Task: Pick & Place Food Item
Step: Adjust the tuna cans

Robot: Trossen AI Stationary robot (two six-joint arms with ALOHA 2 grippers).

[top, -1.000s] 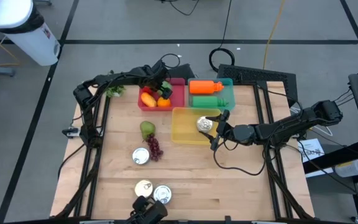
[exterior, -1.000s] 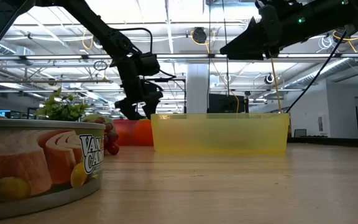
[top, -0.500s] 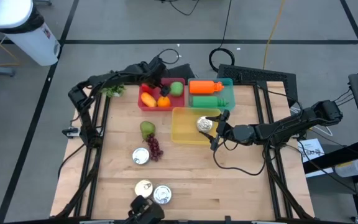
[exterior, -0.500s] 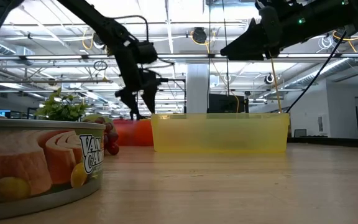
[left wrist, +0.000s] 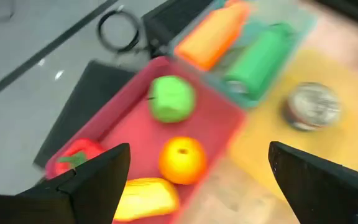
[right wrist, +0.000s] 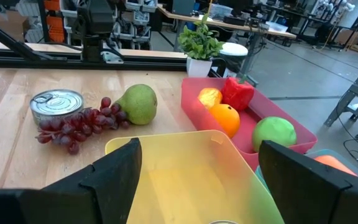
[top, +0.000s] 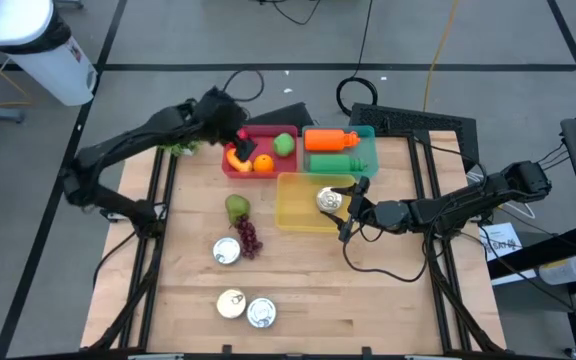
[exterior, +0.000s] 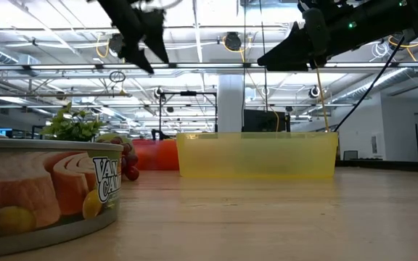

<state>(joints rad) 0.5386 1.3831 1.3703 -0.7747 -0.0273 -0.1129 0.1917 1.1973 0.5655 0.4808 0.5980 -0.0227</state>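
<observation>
Placement looks complete: your left gripper [top: 236, 138] hangs wide and empty over the red tray [top: 290, 162], so choose the pear [top: 236, 207] next, while your right gripper [top: 352, 205], also wide, waits by the yellow bin [top: 295, 211].

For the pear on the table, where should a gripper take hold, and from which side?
Probably from straight above, fingers across the wide lower body of the pear. It lies on the bare table with its narrow end toward the grapes, which crowd that side, so close the fingers across its width, clear of them. The left gripper is nearer.
</observation>
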